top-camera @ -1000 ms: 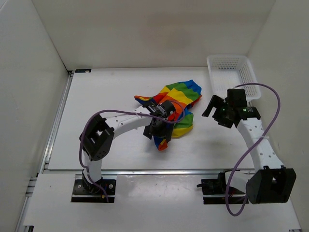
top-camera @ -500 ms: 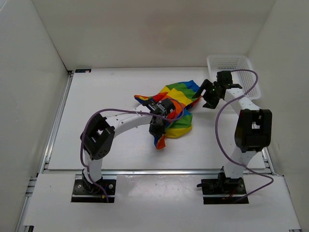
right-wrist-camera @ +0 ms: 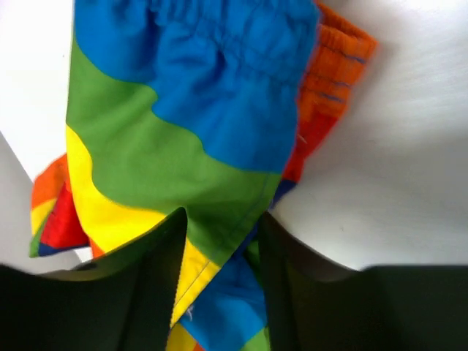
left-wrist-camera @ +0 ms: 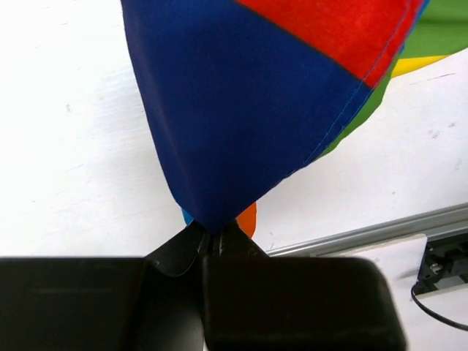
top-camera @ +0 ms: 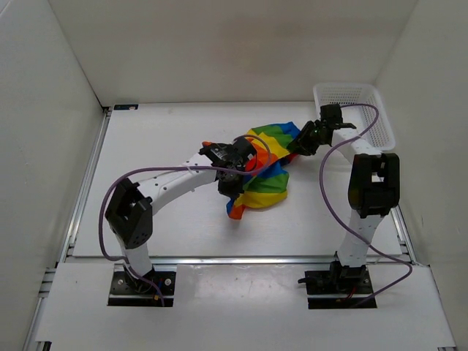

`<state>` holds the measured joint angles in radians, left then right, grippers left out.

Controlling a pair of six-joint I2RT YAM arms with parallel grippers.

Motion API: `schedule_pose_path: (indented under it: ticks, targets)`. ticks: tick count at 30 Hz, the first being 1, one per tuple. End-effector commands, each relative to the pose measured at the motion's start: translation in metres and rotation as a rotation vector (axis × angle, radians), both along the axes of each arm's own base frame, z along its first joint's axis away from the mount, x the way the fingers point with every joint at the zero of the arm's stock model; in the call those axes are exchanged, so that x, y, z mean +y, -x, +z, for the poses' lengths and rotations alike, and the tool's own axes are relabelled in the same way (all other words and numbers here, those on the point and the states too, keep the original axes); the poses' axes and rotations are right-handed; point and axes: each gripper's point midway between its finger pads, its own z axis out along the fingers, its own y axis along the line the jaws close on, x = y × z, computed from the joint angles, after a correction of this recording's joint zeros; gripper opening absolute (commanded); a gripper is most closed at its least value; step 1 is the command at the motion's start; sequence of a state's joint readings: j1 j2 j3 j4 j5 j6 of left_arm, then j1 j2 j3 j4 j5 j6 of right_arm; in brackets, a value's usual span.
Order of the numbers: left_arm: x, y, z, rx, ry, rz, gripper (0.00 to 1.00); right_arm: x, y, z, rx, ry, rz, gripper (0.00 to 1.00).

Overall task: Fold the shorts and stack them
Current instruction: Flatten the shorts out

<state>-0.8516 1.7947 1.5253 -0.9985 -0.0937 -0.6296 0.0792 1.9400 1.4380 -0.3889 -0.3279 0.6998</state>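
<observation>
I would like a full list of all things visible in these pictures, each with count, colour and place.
rainbow-striped soft cloth shorts: one; red, orange, yellow, green, blue, dark blue; crumpled mid-table.
white plastic mesh basket: one; white; table's far right corner.
flat white table: one; white; under everything.
purple cables: two; purple; one along each arm.
left tool: one; black; shut on the shorts' dark blue corner.
right tool: one; black; open, fingers astride the shorts' far right edge.

Left hand (left-wrist-camera: 217, 243) pinching shorts (left-wrist-camera: 241, 110) corner.
</observation>
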Motion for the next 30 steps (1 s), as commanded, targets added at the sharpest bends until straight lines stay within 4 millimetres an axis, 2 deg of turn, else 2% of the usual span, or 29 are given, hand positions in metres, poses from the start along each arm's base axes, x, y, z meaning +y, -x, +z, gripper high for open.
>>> schedule_pose_path:
  ticks: [1, 2, 4, 6, 7, 9, 10, 11, 12, 13, 14, 15, 16, 17, 18, 19, 20, 21, 22, 23, 24, 25, 26, 27, 28, 29, 30]
  targets:
    - [0.007, -0.001, 0.029, -0.050, 0.023, 0.014, 0.11, 0.022, -0.023, 0.027, -0.082, -0.049, 0.039, 0.37]
    - [0.007, -0.004, 0.037, -0.072, 0.034, 0.019, 0.11, 0.024, -0.025, 0.027, -0.075, -0.056, 0.046, 0.18]
    - [0.016, -0.006, 0.042, -0.084, 0.010, 0.028, 0.11, 0.027, -0.031, 0.042, -0.104, -0.046, 0.057, 0.03]
    - [0.037, -0.016, 0.056, -0.125, -0.013, 0.065, 0.11, 0.033, -0.036, 0.057, -0.135, -0.049, 0.067, 0.00]
    - [0.044, -0.023, 0.064, -0.149, -0.018, 0.080, 0.11, 0.032, -0.046, 0.078, -0.181, -0.046, 0.061, 0.00]
    - [0.078, -0.055, 0.088, -0.223, -0.041, 0.159, 0.11, 0.032, -0.058, 0.110, -0.249, -0.037, 0.059, 0.00]
    - [0.089, -0.069, 0.098, -0.242, -0.041, 0.182, 0.11, 0.034, -0.073, 0.148, -0.339, -0.046, 0.060, 0.00]
    - [0.115, -0.096, 0.105, -0.266, -0.057, 0.254, 0.11, 0.036, -0.079, 0.166, -0.375, -0.056, 0.066, 0.00]
    - [0.126, -0.119, 0.140, -0.348, -0.035, 0.273, 0.11, 0.038, -0.081, 0.191, -0.428, -0.070, 0.077, 0.00]
    - [0.142, -0.129, 0.153, -0.366, -0.055, 0.301, 0.11, 0.048, -0.082, 0.211, -0.473, -0.096, 0.110, 0.00]
    - [0.152, -0.141, 0.171, -0.400, -0.048, 0.326, 0.11, 0.050, -0.082, 0.259, -0.572, -0.121, 0.115, 0.00]
    - [0.171, -0.160, 0.173, -0.401, -0.067, 0.369, 0.11, 0.050, -0.082, 0.280, -0.614, -0.136, 0.108, 0.00]
    - [0.176, -0.172, 0.229, -0.529, -0.002, 0.392, 0.11, 0.056, -0.072, 0.307, -0.670, -0.150, 0.129, 0.00]
    - [0.181, -0.171, 0.243, -0.546, 0.013, 0.394, 0.11, 0.059, -0.057, 0.351, -0.767, -0.162, 0.141, 0.00]
    - [0.190, -0.172, 0.274, -0.620, 0.064, 0.418, 0.11, 0.058, -0.049, 0.370, -0.809, -0.166, 0.142, 0.00]
    - [0.188, -0.170, 0.289, -0.657, 0.124, 0.405, 0.11, 0.060, -0.032, 0.397, -0.871, -0.176, 0.154, 0.00]
    - [0.186, -0.171, 0.309, -0.719, 0.188, 0.410, 0.11, 0.063, -0.021, 0.408, -0.900, -0.171, 0.169, 0.00]
    - [0.191, -0.156, 0.321, -0.741, 0.229, 0.420, 0.11, 0.061, -0.014, 0.415, -0.928, -0.155, 0.180, 0.00]
    - [0.188, -0.150, 0.326, -0.757, 0.258, 0.404, 0.11, 0.063, 0.008, 0.433, -0.971, -0.155, 0.207, 0.00]
    - [0.188, -0.143, 0.330, -0.770, 0.282, 0.405, 0.11, 0.061, 0.016, 0.433, -0.976, -0.143, 0.213, 0.00]
    - [0.185, -0.137, 0.335, -0.798, 0.302, 0.395, 0.11, 0.065, 0.016, 0.406, -0.924, -0.120, 0.237, 0.00]
    - [0.182, -0.117, 0.321, -0.764, 0.303, 0.384, 0.11, 0.059, 0.038, 0.413, -0.948, -0.101, 0.237, 0.00]
    - [0.182, -0.107, 0.310, -0.739, 0.294, 0.375, 0.11, 0.070, 0.052, 0.401, -0.932, -0.090, 0.276, 0.00]
    - [0.182, -0.099, 0.300, -0.721, 0.294, 0.391, 0.11, 0.074, 0.053, 0.347, -0.820, -0.054, 0.299, 0.00]
    - [0.188, -0.079, 0.268, -0.653, 0.274, 0.411, 0.11, 0.066, 0.076, 0.346, -0.857, 0.004, 0.298, 0.00]
    - [0.186, -0.069, 0.252, -0.619, 0.279, 0.407, 0.11, 0.072, 0.091, 0.322, -0.817, 0.029, 0.316, 0.00]
    - [0.189, -0.058, 0.232, -0.580, 0.267, 0.420, 0.11, 0.064, 0.116, 0.269, -0.724, 0.072, 0.320, 0.00]
